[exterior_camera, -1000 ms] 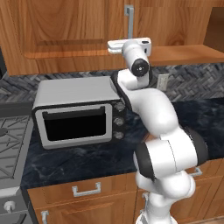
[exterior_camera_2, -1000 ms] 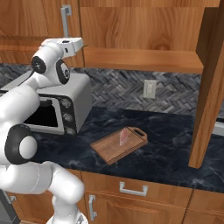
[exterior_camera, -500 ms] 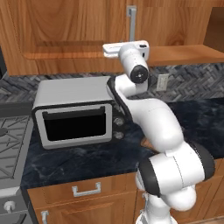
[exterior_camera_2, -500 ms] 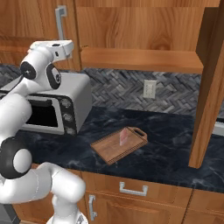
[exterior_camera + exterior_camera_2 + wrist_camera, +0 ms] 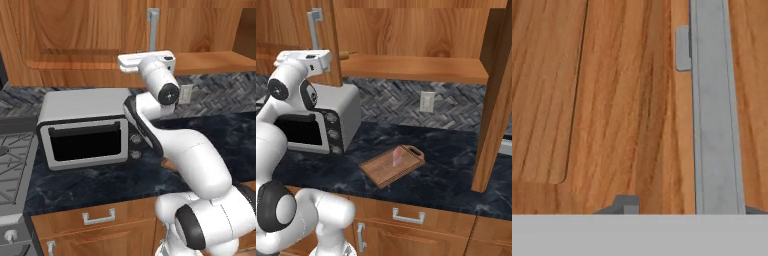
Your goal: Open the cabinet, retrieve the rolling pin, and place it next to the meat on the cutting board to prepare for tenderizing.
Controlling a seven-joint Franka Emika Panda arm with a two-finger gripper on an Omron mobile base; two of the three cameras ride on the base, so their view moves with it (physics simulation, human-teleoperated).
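The cabinet's left door (image 5: pixel 291 35) faces me, its grey bar handle (image 5: pixel 315 25) above my hand. Its right door (image 5: pixel 497 95) stands swung open, baring the wooden shelf (image 5: pixel 416 67). A tan knob, the rolling pin's end (image 5: pixel 346 53), pokes out on the shelf past the left door's edge. My gripper (image 5: pixel 320 59) is up at that door. In the hand view the handle (image 5: pixel 714 110) runs between my open gripper's (image 5: pixel 689 207) fingertips, closer to the right one. The meat (image 5: pixel 397 156) rests on the cutting board (image 5: pixel 383 172) on the counter.
A silver toaster oven (image 5: pixel 85 130) stands on the dark counter (image 5: pixel 456 165) under my hand. A stove (image 5: pixel 12 165) lies to the left. A wall outlet (image 5: pixel 427 101) is on the tiled backsplash. Drawer fronts run below the counter edge.
My hand has shifted left and a little down along the left door. The door's handle has shifted with it in both base views, as if the door swung out slightly. The elbow has dropped.
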